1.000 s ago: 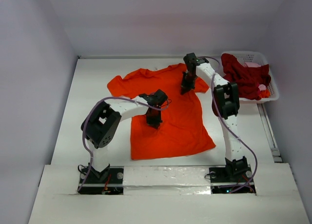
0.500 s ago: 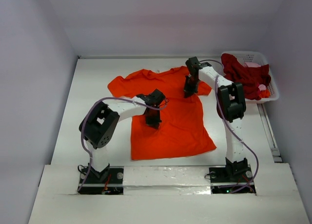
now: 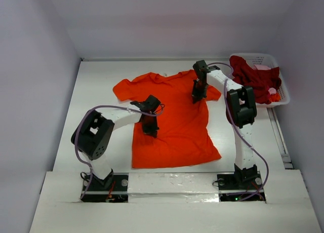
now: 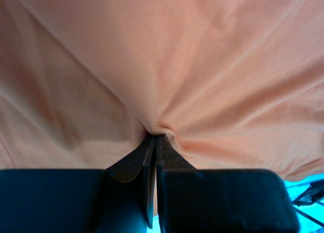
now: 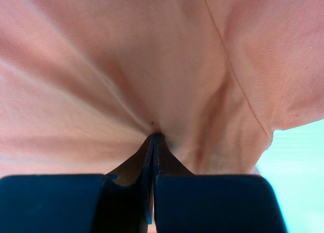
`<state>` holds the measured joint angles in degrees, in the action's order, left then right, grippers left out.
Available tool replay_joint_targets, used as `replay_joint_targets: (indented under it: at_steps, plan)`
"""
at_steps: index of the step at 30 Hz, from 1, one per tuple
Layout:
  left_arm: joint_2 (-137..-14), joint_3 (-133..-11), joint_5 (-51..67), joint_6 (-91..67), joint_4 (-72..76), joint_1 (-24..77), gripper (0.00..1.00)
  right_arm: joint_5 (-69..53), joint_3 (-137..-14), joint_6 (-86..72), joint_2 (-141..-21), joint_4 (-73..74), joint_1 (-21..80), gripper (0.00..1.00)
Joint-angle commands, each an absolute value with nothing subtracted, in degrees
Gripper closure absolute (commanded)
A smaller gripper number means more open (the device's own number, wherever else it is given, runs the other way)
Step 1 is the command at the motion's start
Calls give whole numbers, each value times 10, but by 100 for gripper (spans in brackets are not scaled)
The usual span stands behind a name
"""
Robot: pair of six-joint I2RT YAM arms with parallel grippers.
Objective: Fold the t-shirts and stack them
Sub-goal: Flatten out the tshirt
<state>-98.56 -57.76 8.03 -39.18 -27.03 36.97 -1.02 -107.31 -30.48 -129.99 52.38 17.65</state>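
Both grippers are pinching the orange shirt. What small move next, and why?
Probably draw the two pinches slightly apart. The left gripper and right gripper are both shut on the orange shirt, and creases radiate from each pinch, so gentle tension should flatten it before folding.

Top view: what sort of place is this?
Likely a robotics test booth, not a home: plain white walls enclose a white table, two robot arms are bolted at its near edge, with an orange t-shirt and a basket of clothes.
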Motion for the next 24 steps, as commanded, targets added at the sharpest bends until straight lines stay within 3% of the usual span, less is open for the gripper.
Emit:
replay_joint_targets:
  at_steps: [1, 18, 21, 22, 24]
  plan:
    - [-993, -534, 39, -364, -343, 359, 100, 12, -1087, -308, -1291, 532, 173, 100]
    - [-965, -506, 46, -366, -332, 353, 100, 23, -1066, -314, -1281, 518, 173, 100]
    - [-965, -528, 33, -372, -332, 353, 96, 18, -1064, -311, -1279, 511, 173, 100]
    - [-966, -536, 27, -374, -334, 353, 89, 18, -1064, -310, -1278, 510, 173, 100]
    - [-969, -559, 14, -371, -345, 353, 86, 21, -1070, -311, -1278, 512, 173, 100]
